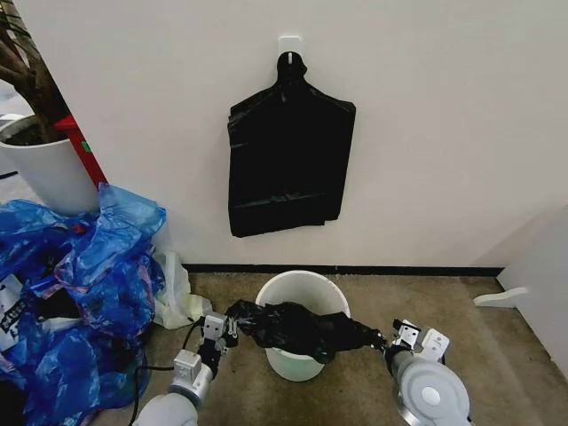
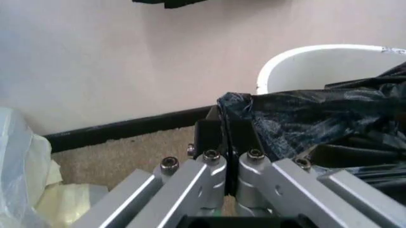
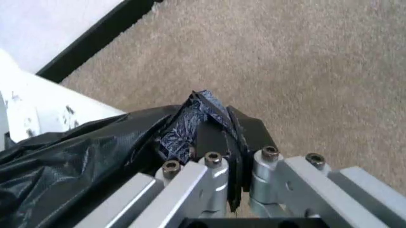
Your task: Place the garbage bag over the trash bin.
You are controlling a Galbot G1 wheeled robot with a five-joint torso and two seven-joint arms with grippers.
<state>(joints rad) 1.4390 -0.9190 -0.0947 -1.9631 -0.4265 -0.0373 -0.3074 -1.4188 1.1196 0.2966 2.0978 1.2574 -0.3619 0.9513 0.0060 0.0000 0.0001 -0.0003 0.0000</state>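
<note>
Both grippers [image 1: 232, 328] [image 1: 383, 340] stretch garbage bag [image 1: 297, 327] over trash bin [image 1: 293, 359]

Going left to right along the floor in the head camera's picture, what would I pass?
Blue bags → left pincer → garbage bag stretched across the bin → right pincer → a white piece on the floor.

Garbage bag [image 1: 297, 327] stretched across trash bin [image 1: 302, 293] — hanging bundle [image 1: 287, 164] behind, above.

garbage bag [image 1: 297, 327] covers trash bin [image 1: 297, 351] front rim and interior. Blue bags [image 1: 71, 293] left of trash bin cut by edge. Bag edges hidden inside both clamped grippers.
</note>
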